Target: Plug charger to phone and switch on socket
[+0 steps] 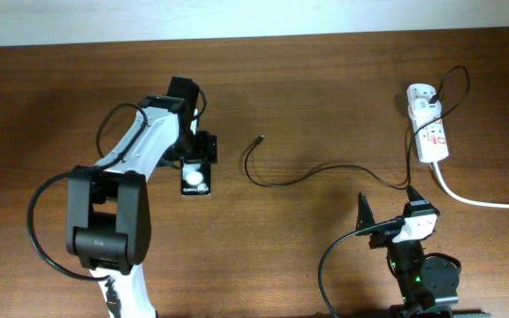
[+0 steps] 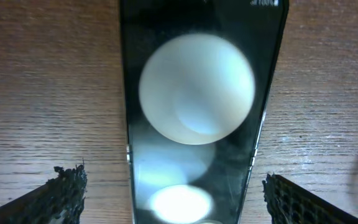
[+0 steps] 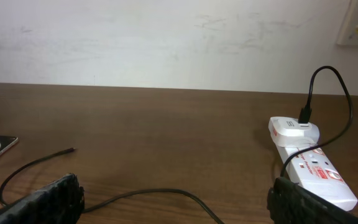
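The black phone [image 1: 196, 179] lies flat on the table left of centre, white round shapes on its face. In the left wrist view the phone [image 2: 197, 112] fills the middle. My left gripper [image 1: 194, 157] hangs over it, open, with a finger on each side and not touching it [image 2: 176, 199]. The thin black charger cable [image 1: 307, 178] runs from its free tip [image 1: 262, 138] across the table to the white adapter [image 1: 421, 94] on the white socket strip [image 1: 431, 132]. My right gripper [image 1: 387, 221] is open and empty near the front edge, with the cable [image 3: 166, 194] between its fingers' line of view.
The strip's thick white cord [image 1: 475, 200] runs off to the right edge. In the right wrist view the strip [image 3: 312, 171] lies at the right, the cable tip [image 3: 70, 150] at the left, and a pale wall stands behind the table.
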Controlling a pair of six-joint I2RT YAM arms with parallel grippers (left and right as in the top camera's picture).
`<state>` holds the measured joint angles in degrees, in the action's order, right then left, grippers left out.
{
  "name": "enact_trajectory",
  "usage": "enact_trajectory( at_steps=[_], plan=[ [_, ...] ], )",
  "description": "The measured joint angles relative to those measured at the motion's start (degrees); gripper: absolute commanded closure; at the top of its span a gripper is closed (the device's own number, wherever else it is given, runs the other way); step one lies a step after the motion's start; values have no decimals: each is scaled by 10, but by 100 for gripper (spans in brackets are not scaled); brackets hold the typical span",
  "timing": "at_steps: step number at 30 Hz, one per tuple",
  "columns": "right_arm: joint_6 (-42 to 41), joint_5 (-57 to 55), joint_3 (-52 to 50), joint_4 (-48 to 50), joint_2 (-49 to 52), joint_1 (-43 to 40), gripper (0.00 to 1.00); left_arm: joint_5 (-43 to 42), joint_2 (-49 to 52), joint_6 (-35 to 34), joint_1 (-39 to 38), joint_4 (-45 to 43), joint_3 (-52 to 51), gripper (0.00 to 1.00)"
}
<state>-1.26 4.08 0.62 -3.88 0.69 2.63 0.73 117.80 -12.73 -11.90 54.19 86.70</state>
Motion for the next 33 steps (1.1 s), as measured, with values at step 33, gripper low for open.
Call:
enact_trajectory(
  at_steps=[33],
  plan=[
    [0,0,0,0,0,0,1,8,30,-32,-20,-30,-22,23]
  ],
)
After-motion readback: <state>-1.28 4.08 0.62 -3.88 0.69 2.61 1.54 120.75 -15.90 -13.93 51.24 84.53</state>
